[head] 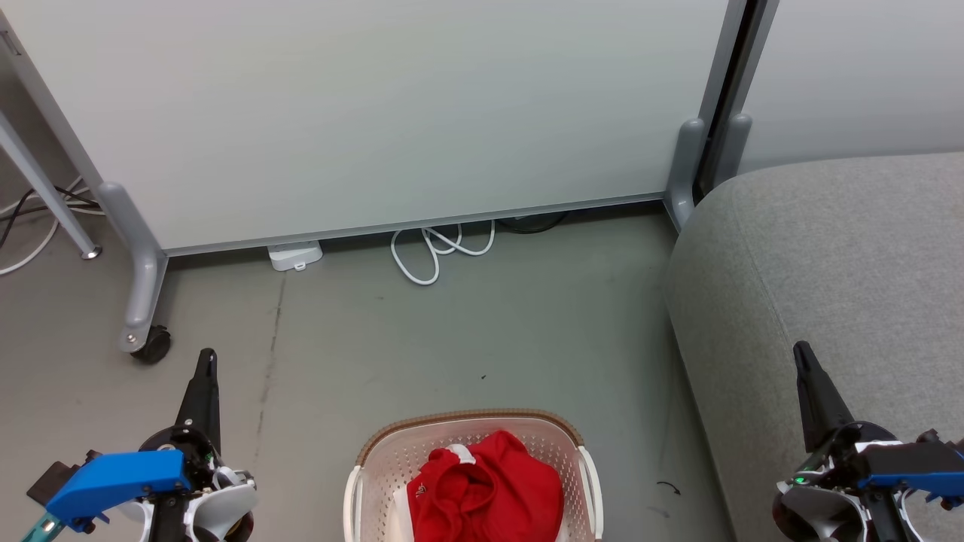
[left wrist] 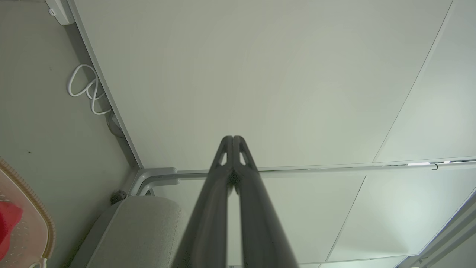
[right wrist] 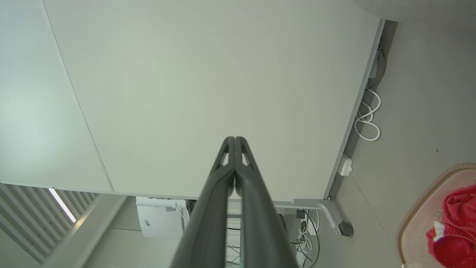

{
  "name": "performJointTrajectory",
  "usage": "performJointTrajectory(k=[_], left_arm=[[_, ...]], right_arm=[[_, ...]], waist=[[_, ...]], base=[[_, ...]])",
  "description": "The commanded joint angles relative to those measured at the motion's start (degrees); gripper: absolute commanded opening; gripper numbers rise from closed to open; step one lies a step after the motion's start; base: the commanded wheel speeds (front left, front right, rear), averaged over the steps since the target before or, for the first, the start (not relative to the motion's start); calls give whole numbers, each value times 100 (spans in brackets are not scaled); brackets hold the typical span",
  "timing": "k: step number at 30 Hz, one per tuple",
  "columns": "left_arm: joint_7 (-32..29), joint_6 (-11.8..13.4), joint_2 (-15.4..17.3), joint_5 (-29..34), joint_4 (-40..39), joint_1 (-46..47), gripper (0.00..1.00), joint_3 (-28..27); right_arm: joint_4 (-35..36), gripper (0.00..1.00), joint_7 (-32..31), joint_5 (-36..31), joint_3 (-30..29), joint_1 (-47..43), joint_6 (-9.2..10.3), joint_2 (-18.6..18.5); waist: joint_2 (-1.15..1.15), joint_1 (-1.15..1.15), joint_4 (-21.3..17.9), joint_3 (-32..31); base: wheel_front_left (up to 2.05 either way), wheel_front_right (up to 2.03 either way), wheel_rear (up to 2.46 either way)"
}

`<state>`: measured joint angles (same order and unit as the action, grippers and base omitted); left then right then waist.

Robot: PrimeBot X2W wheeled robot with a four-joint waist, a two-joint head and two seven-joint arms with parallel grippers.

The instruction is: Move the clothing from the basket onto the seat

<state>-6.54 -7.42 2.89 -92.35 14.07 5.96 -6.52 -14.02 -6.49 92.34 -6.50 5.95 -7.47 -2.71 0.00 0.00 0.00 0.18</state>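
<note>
Red clothing (head: 486,485) with a white band lies bunched in the cream basket (head: 376,452) on the floor at the bottom middle of the head view. Part of the clothing (right wrist: 455,223) and the basket's rim (right wrist: 412,212) also show at the right wrist view's lower right. The grey seat (head: 828,286) fills the right side. My left gripper (head: 205,361) stands shut and empty to the left of the basket, pointing up. My right gripper (head: 801,352) is shut and empty over the seat's front edge. Both wrist views show the fingers (left wrist: 227,163) (right wrist: 228,163) pressed together.
A pale partition panel (head: 376,113) on grey castor legs (head: 143,301) stands behind the basket. A white cable coil (head: 437,252) and a small white box (head: 295,254) lie at its foot. Bare grey floor (head: 489,331) lies between panel and basket.
</note>
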Motion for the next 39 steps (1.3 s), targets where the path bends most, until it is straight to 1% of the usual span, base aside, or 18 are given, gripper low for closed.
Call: performJointTrajectory(k=[1,13,14,19,25,27,31,39], left_arm=[[-14,-13,-6,-15,-21,56,0,-10],[-14,-13,-6,-15,-21,56,0,-10],[3,0,0,3,-1,0,100,1],[39,1,-39,14,195,-234,100,24],[187,0,-35,123,150,-226,100,111],[245,4,-34,222,137,-222,100,139],[355,46,-31,577,104,-213,100,187],[561,130,-25,1519,65,-214,100,342]], right_arm=[[-4,0,-9,17,-5,59,-5,-34],[-4,0,-9,17,-5,59,-5,-34],[1,100,3,0,2,0,0,0],[-187,100,29,-3,50,-187,9,37],[-143,100,178,-88,172,-181,8,32],[-136,100,235,-208,205,-171,7,31],[-113,100,346,-588,260,-161,6,27],[-81,100,553,-1484,273,-158,5,20]], waist=[[0,0,0,0],[0,0,0,0],[0,0,0,0],[0,0,0,0],[0,0,-1,0],[0,0,-1,0],[0,0,-1,1],[0,0,5,9]], base=[[0,0,0],[0,0,0],[0,0,0],[0,0,0],[0,0,0],[0,0,0],[0,0,0],[0,0,0]])
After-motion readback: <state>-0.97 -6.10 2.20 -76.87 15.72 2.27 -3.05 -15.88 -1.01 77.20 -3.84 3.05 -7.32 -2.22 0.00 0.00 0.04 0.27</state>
